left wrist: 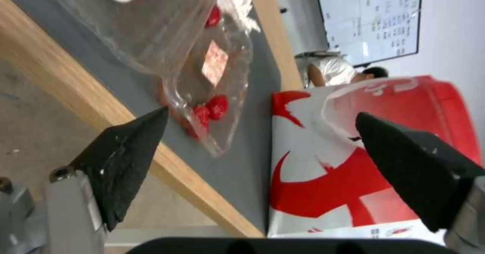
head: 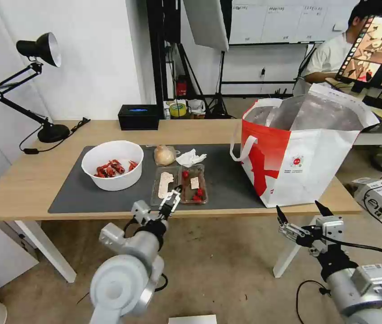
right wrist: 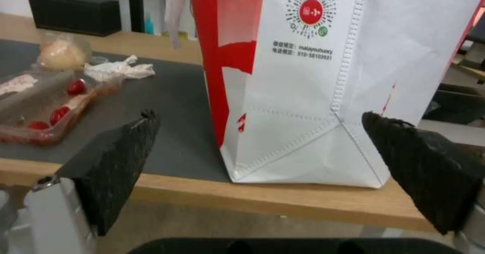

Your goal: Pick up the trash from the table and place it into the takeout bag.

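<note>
Inventory, L to R on my head cam.

1. Desk lamp, black, far L of the table.
2. Bowl, white, red shells inside, on L part of grey mat.
3. Black box at table's back edge, behind the mat.
4. Small clear bag w/ beige lump, just beside crumpled tissue, both at mat's back edge.
5. Clear hinged tray, open flat, red scraps in R half, near mat's front edge.
6. Left gripper over tray's front edge, jaws wide apart, holding nothing. My L wrist cam puts the tray just past the fingertips, not touching.
7. Takeout bag, upright at R end of table, mouth open, foil lining visible.
8. Right gripper above table height, in front of the bag, jaws spread, empty.

Text: R wrist cam reads the bag label: round red logo, "malayouhuoxy", "010-58103931". Too small on head cam.

Behind the bag: monitor.
</note>
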